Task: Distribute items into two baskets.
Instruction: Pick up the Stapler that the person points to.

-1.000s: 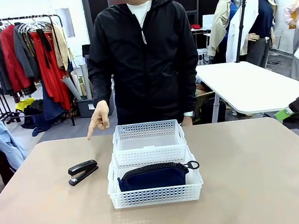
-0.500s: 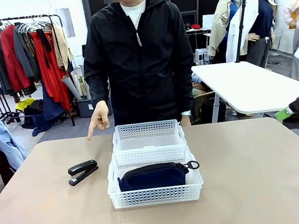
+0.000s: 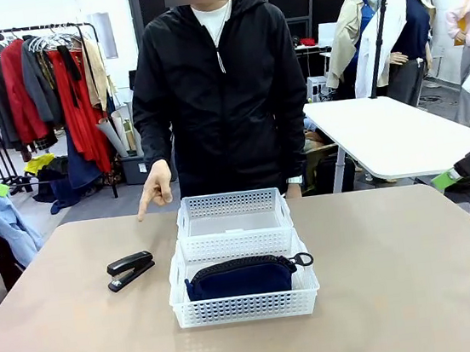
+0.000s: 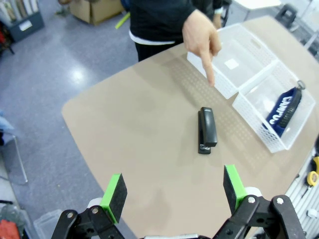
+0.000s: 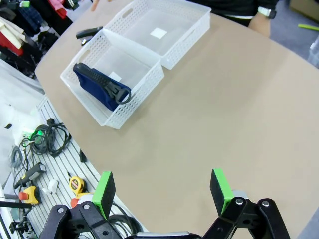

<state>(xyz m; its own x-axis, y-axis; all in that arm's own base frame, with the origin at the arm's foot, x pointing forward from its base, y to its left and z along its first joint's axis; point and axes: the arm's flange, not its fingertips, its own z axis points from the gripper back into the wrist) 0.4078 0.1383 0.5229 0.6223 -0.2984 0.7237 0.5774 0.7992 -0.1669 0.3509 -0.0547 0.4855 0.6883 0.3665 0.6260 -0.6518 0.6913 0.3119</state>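
The left gripper (image 4: pixel 174 188) hangs high by the table's left edge, its green fingers spread wide with nothing between them. The stapler (image 4: pixel 207 130) lies on the bare table well ahead of it — just left of the baskets. Its long side runs straight away from the gripper, toward the person's hand (image 4: pixel 202 32), which points one finger down. The pouch (image 3: pixel 240 277) lies in the near basket (image 3: pixel 243 309), lengthwise along it, zipper up, ring pull at the right end. The far basket (image 3: pixel 232 204) touches the near one. The right gripper (image 5: pixel 162 190) is spread wide too — well apart from the baskets.
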